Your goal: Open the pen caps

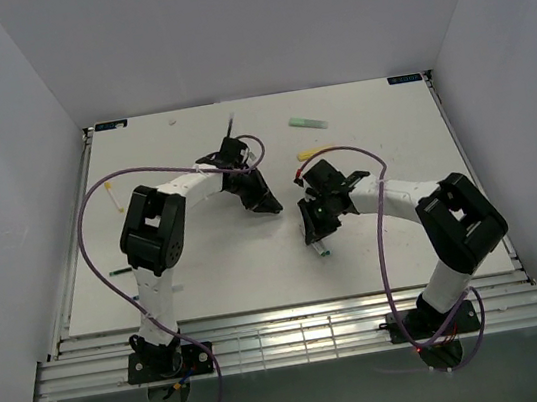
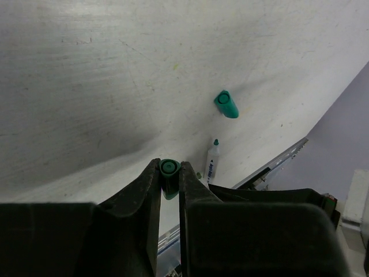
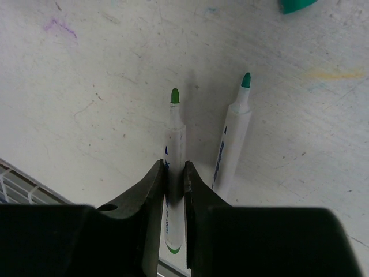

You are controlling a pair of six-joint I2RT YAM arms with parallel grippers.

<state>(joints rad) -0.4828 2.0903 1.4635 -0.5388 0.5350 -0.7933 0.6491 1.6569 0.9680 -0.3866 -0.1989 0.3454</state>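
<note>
Confirming separation, you see the left gripper (image 2: 169,165) pinching the short dark green plastic cap (image 2: 168,173) near the loose teal cap (image 2: 226,104); the right gripper (image 3: 174,167) clamps the white green-tipped pen barrel (image 3: 176,130), anchoring it.

Blue print on pen (image 3: 232,141) illegible

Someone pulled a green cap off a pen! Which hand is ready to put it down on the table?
Left. The left hand has the green cap between its fingers. The right hand is busy pinching the uncapped pen.
</note>
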